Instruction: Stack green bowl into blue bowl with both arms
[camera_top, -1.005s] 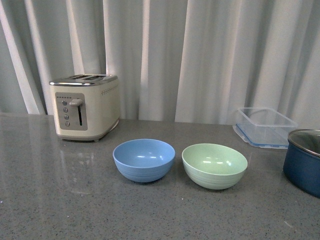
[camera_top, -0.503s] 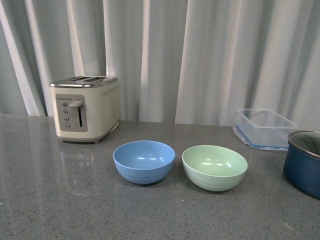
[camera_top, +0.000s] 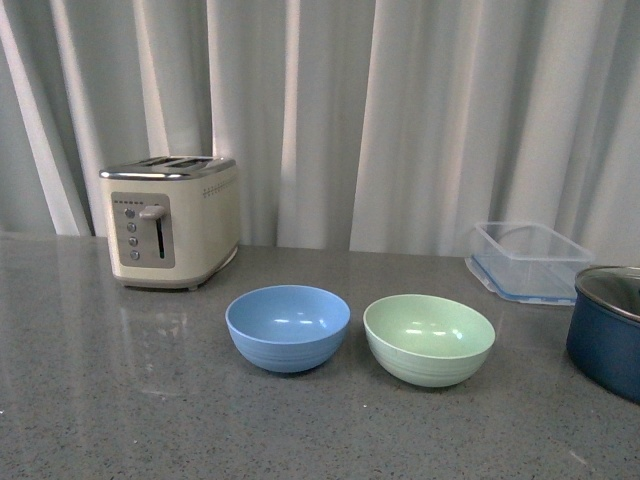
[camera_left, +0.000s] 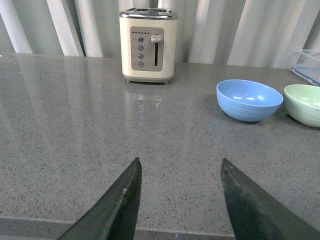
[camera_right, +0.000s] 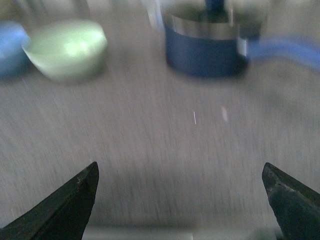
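The blue bowl (camera_top: 288, 326) and the green bowl (camera_top: 429, 337) stand side by side on the grey counter (camera_top: 120, 400), both empty, the green one to the right. Neither arm shows in the front view. My left gripper (camera_left: 180, 165) is open and empty above the counter's near edge, with the blue bowl (camera_left: 249, 99) and green bowl (camera_left: 303, 103) far ahead. My right gripper (camera_right: 180, 170) is wide open and empty; its view is blurred, with the green bowl (camera_right: 66, 49) and blue bowl (camera_right: 10, 47) ahead.
A cream toaster (camera_top: 172, 220) stands at the back left. A clear plastic container (camera_top: 528, 258) stands at the back right. A dark navy pot (camera_top: 607, 330) with a steel rim is at the right edge, close to the green bowl. Grey curtains hang behind.
The front view has shifted slightly, so everything sits a little lower in the picture. The bowls have not moved relative to each other.
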